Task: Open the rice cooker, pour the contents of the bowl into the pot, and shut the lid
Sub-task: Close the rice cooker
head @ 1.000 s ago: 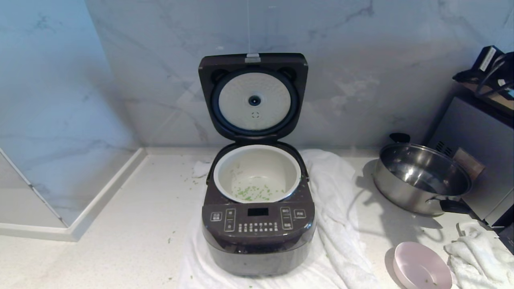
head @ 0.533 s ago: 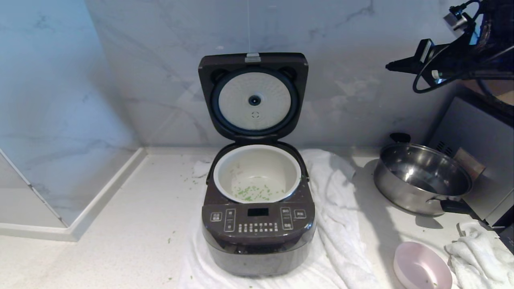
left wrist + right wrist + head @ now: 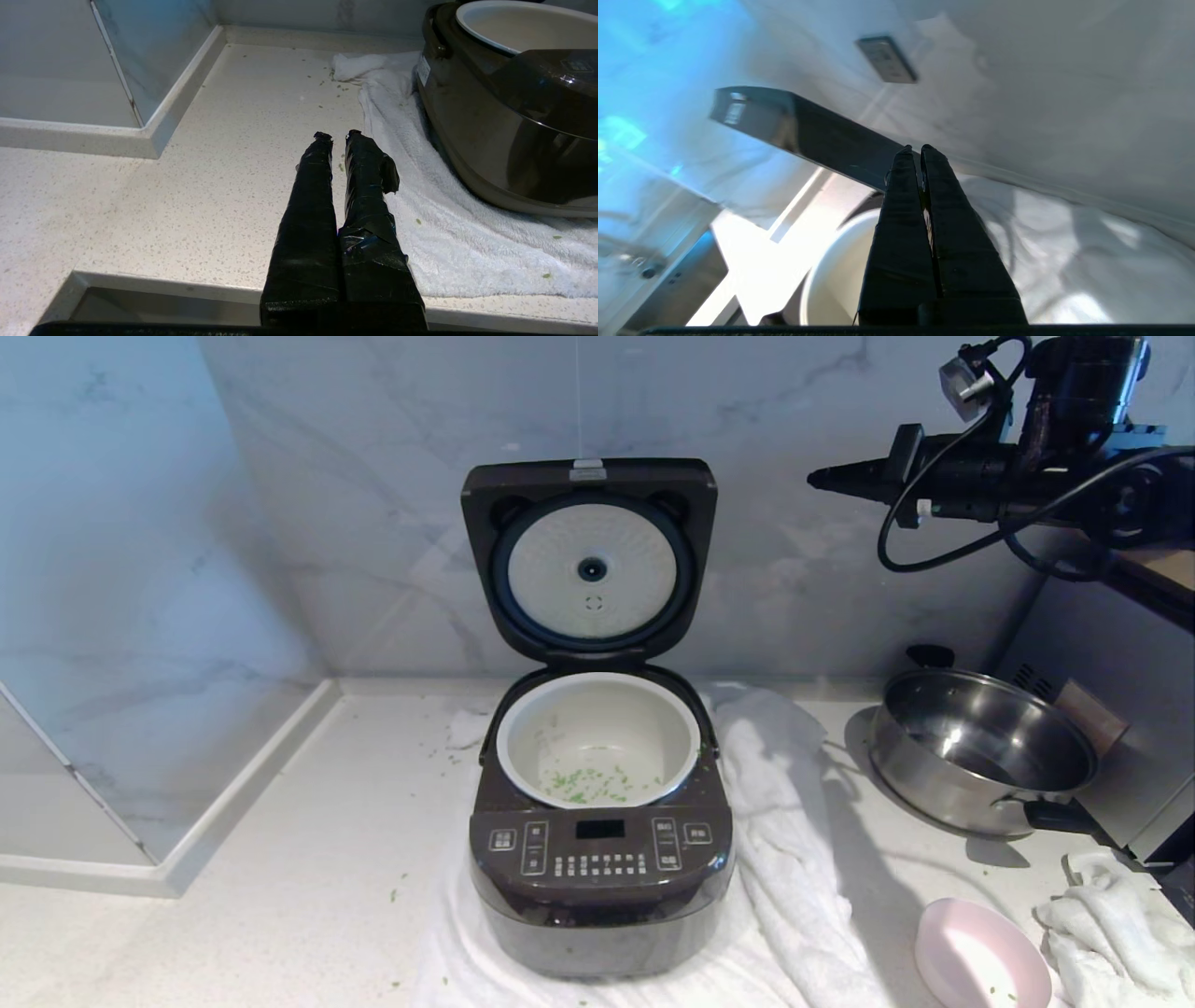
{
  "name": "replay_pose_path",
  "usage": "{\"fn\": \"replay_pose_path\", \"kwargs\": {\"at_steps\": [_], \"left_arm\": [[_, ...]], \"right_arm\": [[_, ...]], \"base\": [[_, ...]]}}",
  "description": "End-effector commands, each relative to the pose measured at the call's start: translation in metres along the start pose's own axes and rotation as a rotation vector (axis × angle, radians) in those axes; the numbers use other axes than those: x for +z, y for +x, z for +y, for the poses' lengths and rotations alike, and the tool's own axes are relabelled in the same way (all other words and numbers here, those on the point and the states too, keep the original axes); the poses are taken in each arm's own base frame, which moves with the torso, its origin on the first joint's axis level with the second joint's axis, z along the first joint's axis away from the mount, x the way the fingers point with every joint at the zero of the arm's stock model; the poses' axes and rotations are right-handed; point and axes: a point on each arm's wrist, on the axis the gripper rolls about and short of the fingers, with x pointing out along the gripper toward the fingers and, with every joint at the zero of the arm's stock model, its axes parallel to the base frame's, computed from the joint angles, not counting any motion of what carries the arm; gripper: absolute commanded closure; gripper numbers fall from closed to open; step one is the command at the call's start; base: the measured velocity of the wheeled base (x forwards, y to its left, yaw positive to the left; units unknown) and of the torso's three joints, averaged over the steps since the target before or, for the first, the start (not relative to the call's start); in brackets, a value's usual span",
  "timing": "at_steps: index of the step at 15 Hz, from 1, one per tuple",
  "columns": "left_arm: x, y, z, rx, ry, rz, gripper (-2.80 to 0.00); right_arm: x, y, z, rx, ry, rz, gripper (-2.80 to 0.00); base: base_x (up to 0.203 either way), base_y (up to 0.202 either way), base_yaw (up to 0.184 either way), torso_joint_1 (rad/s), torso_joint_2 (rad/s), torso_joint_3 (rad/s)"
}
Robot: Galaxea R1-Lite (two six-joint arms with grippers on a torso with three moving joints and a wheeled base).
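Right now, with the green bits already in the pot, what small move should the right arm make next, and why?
Probably carry the right gripper, shut and empty, leftward to the top edge of the upright lid, ready to push it down. The contents lie in the pot, the bowl sits nearly empty on the counter, and the rice cooker stands open, so only closing looks left.

The head view looks forward and down on the table (image 3: 280, 859) from mid-distance. The left wrist view sits low and close, facing the rice cooker (image 3: 504, 140) side-on. The right wrist view looks from high up — both wrist views share its pot (image 3: 836, 275).
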Motion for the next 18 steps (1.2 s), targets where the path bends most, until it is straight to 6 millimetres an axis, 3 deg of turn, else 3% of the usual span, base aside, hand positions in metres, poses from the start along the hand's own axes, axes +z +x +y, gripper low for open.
{"fn": "replay_pose_path", "kwargs": {"at_steps": [1,5,11,18], "left_arm": [[0.000,0.000,0.000,0.000,-0.001,0.002,0.00],[0.000,0.000,0.000,0.000,-0.001,0.002,0.00],[0.000,0.000,0.000,0.000,-0.001,0.002,0.00],[0.000,0.000,0.000,0.000,-0.001,0.002,0.00]], "right_arm": [[-0.004,0.014,-0.006,0.041,-0.024,-0.034,0.00],[-0.007,0.028,-0.012,0.146,-0.006,-0.069,0.00],[-0.019,0.050,0.007,0.358,-0.012,-0.001,0.00],[-0.035,0.064,0.009,0.393,0.049,0.045,0.00]], "base": [[0.000,0.000,0.000,0.000,0.00,0.000],[0.000,0.000,0.000,0.000,0.00,0.000],[0.000,0.000,0.000,0.000,0.00,0.000],[0.000,0.000,0.000,0.000,0.00,0.000]]}}
